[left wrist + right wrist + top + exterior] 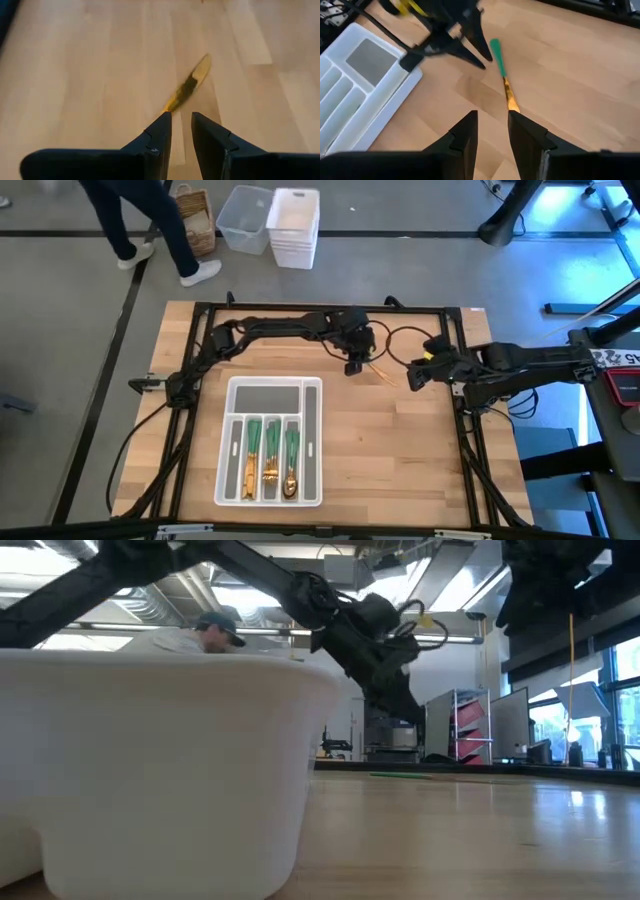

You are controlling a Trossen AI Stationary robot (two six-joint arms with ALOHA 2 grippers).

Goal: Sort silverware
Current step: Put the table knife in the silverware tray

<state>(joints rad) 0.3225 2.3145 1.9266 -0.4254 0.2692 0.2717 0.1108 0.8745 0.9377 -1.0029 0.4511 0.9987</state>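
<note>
Pale wood table (400, 460), white tray (312, 395) holding cutlery, one knife (502, 75) lying loose beneath slightly parted left gripper (479, 52), right gripper (492, 125) parted nearby, person (215, 632) seen beyond

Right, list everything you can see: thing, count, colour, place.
Organizer tray: one, white, near-centre of the table.
Sorted silverware: gold heads, green handles, in three narrow tray slots; count unclear.
Loose knife: one, green handle, gold blade, flat on the table beyond the tray.
Table: one, light wood.
Bins: clear and white, on the floor behind.
Person: dark clothes, walking behind the table.
Left gripper: open, above the knife.
Right gripper: open, beside the knife.
</note>
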